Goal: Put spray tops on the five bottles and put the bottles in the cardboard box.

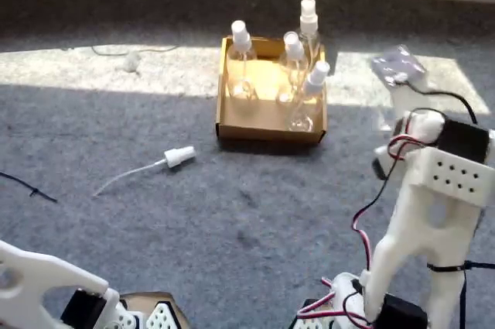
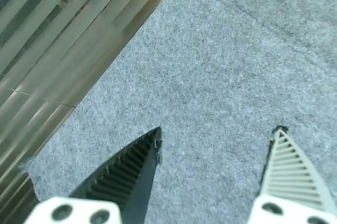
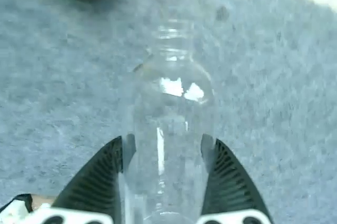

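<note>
While the right claw (image 3: pixel 164 142) grips: uncapped bottle (image 3: pixel 171 103) clamped in it, open neck pointing away from it.
Left claw (image 2: pixel 218 132): spread wide, holding nothing, above bare grey carpet (image 2: pixel 237 50).
Spray top (image 1: pixel 179 156): flat on the carpet, well apart from both claws, dip tube trailing.
Cardboard box (image 1: pixel 271 134): near the right claw, beyond it, with four capped bottles (image 1: pixel 241 66) inside, one leaning.
Risk: the thin tube may miss the narrow neck. Pressing the top on could twist the slick bottle in the grip. The leaning bottle may topple when the fifth goes in.

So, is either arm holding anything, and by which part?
The right gripper holds the uncapped bottle around its body; the left gripper is open, empty.
</note>
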Tool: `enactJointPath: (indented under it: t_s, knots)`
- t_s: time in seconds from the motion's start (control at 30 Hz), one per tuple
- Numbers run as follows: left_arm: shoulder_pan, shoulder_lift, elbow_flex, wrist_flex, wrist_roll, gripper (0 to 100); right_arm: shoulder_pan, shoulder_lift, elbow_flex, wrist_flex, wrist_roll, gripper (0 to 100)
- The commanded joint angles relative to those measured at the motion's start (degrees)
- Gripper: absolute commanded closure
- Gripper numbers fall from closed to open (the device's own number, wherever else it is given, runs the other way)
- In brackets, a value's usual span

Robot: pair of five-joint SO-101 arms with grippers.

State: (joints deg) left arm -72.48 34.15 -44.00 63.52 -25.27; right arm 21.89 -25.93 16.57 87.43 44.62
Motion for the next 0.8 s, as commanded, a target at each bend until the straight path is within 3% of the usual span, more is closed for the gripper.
enactJointPath:
  t_s: [0.0, 0.13, 0.37, 0.6, 0.77]
  knots:
    - [2.5, -1.0, -2.4, 1.0, -0.4, 70, 9.4, 3.6, 13.2, -13.5, 1.5, 99.5]
    - [3.6, -0.9, -2.4, 3.3, -0.4, 70, 11.7, 12.1, 18.7, -21.8, 1.4, 99.3]
    - [5.0, -0.9, -2.4, 6.3, -0.4, 70, 11.6, 24.6, 18.5, -25.5, 1.4, 98.1]
    - [5.9, -1.0, -2.4, 6.9, -0.4, 70, 11.6, 26.2, 18.5, -25.2, 1.6, 75.6]
    - [5.9, -0.9, -2.4, 6.9, -0.4, 70, 10.4, 26.2, 10.1, -21.0, -3.2, 73.9]
